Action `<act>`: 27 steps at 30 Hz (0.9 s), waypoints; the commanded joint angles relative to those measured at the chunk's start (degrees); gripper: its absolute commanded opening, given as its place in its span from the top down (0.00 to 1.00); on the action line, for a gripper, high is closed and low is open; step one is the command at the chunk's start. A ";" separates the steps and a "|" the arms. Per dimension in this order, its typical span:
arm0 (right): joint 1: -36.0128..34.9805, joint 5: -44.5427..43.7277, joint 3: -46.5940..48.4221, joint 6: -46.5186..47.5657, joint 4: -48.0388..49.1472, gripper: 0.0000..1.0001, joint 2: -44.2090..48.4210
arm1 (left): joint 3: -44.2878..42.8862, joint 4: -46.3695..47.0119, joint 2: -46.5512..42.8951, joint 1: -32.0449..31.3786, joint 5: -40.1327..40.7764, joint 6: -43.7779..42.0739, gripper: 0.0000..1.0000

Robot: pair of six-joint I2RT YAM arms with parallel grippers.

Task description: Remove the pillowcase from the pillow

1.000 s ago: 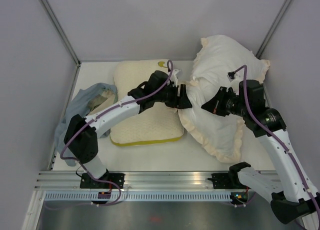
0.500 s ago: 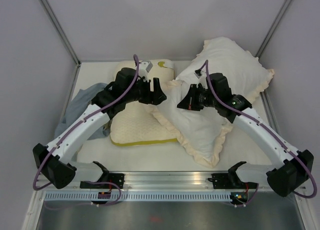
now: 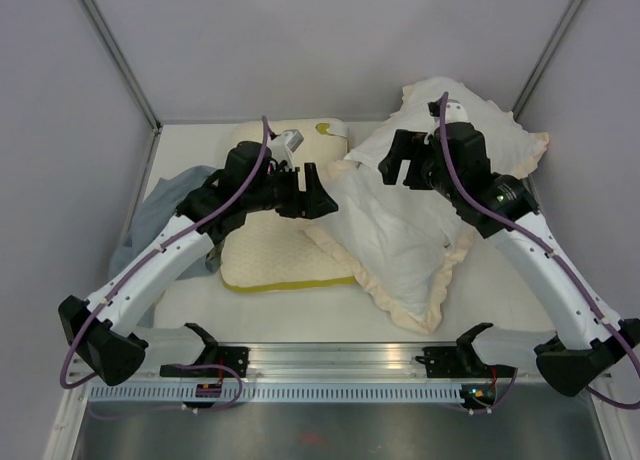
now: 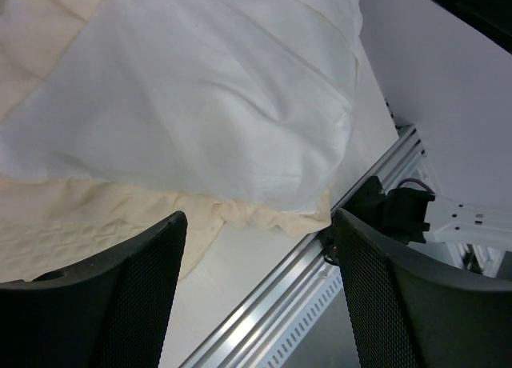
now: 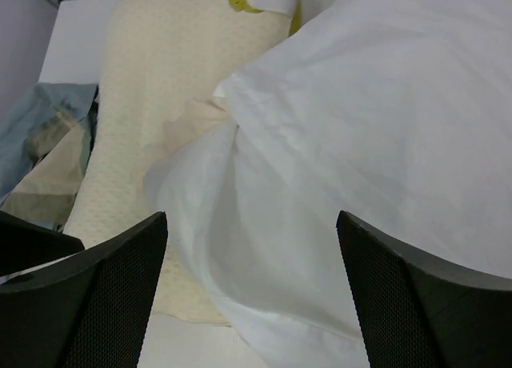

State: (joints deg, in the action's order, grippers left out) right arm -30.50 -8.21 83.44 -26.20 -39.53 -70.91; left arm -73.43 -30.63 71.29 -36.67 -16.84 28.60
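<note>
The white pillowcase (image 3: 400, 220) lies on the right half of the tabletop (image 3: 300, 315), and its ruffled cream frill (image 3: 365, 280) is seen along its near-left edge. How much of the pillow, if any, is inside the pillowcase cannot be told. The left gripper (image 3: 318, 192) is held spread just beside the pillowcase's left edge and the right gripper (image 3: 395, 160) spread above its far part, nothing being pinched by either.

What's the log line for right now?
left pincer: open, empty | right pincer: open, empty | pillow: lying on table
</note>
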 commanded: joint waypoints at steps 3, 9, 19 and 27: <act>0.44 -12.79 1.12 2.73 -6.26 0.07 2.88 | -6.19 2.34 5.87 -0.95 -2.77 13.48 0.21; 0.71 -16.23 -2.66 2.99 -6.09 0.08 4.20 | -14.89 -0.92 15.80 -5.69 1.89 16.13 0.14; 1.32 -19.13 -5.30 3.61 -6.88 0.07 7.46 | -23.49 -4.43 22.84 -6.58 7.17 17.72 0.02; 1.50 -18.95 -6.18 4.13 -7.40 0.08 8.78 | -31.42 -9.35 30.84 -8.16 6.99 14.30 0.04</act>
State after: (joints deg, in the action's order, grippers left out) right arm -29.23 -25.67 78.08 -23.20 -46.35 -62.92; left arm -101.49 -35.97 100.01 -43.72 -10.63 43.97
